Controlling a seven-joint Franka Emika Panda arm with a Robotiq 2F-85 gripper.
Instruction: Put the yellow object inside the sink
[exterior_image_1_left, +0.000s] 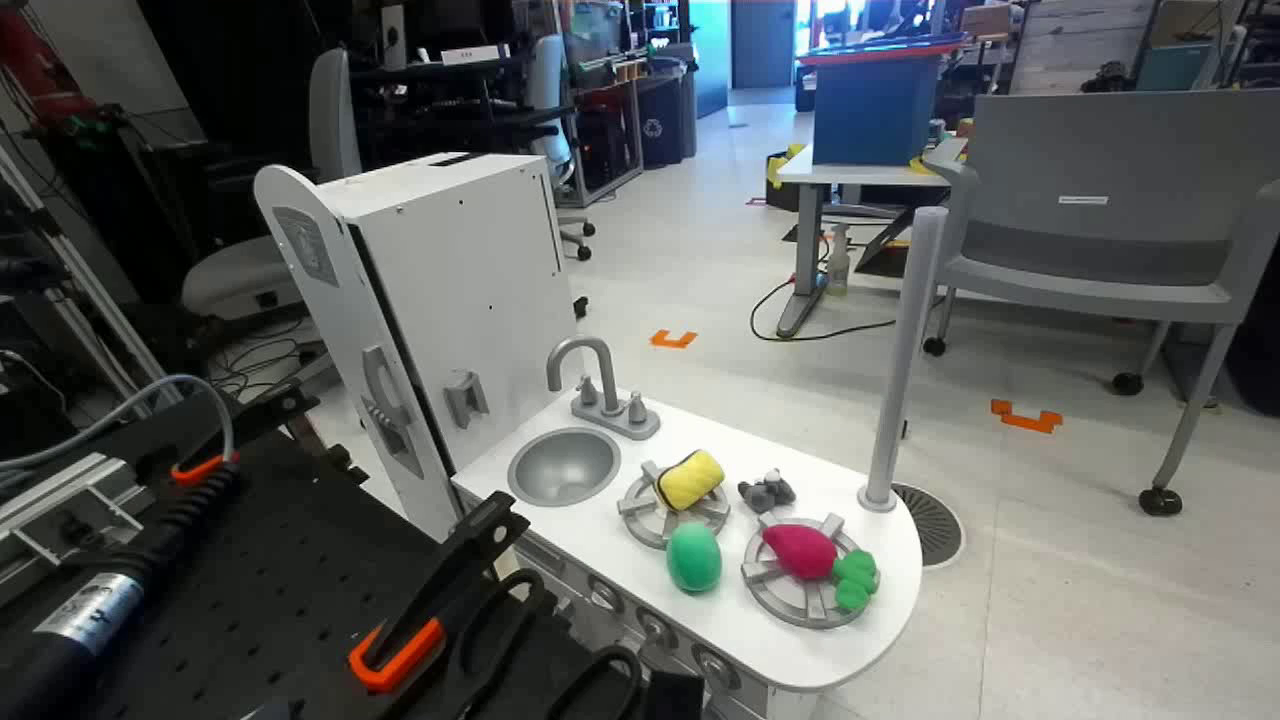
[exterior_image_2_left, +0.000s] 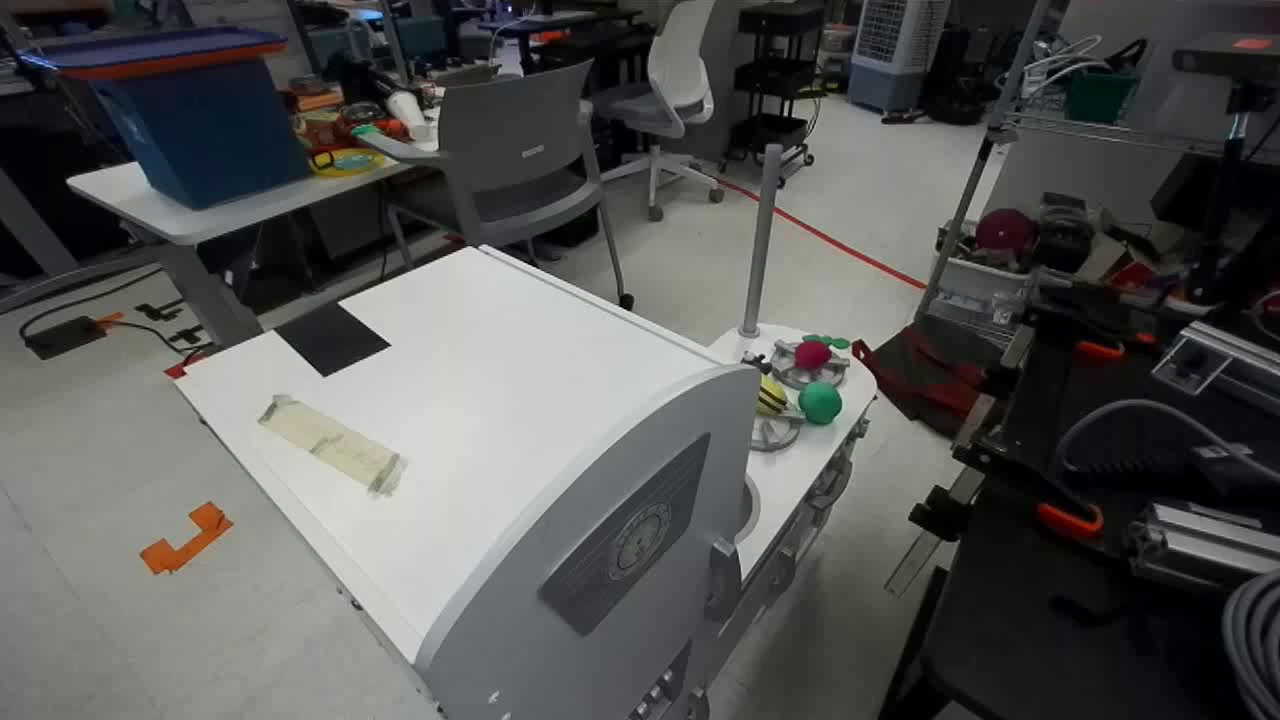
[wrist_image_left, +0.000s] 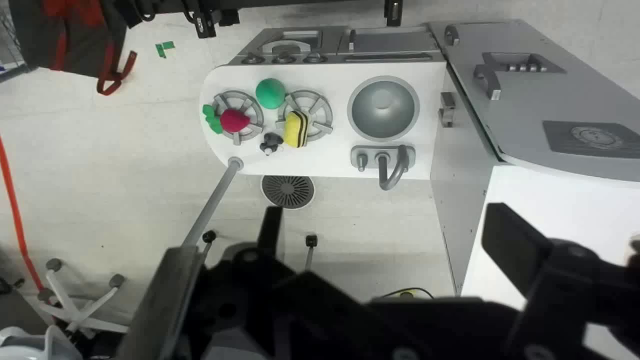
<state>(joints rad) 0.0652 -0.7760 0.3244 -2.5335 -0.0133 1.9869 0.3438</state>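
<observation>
Gaping wide, with its two fingers (wrist_image_left: 270, 229) held well apart and nothing gripped between them, the claw (wrist_image_left: 385, 215) is seen along the lower edge of the wrist view. Well ahead of the claw, and apart from it, a white bench (wrist_image_left: 337, 150) is shown. The sink (wrist_image_left: 395, 117) is set into that bench in line with the gap between the fingers, and the faucet (wrist_image_left: 383, 175) is mounted on the sink's side nearer the claw. The striped yellow object (wrist_image_left: 290, 129) is placed outside the sink, ahead of the finger at the wrist view's left, and is supported on the burner (wrist_image_left: 317, 105) beside the sink; it is seen there in both exterior views too. Just beside that burner, farther from the claw than the yellow object, a green egg-shaped object (wrist_image_left: 270, 93) is set down. Next to the yellow object, away from the sink, a small grey item (wrist_image_left: 271, 141) is placed. Farther to the claw's left in the wrist view, a red object (wrist_image_left: 234, 120) with a green leafy end is rested on a second burner (wrist_image_left: 247, 105). Ahead of the other finger, a tall cabinet (wrist_image_left: 525, 115) is stood at the bench's end.
</observation>
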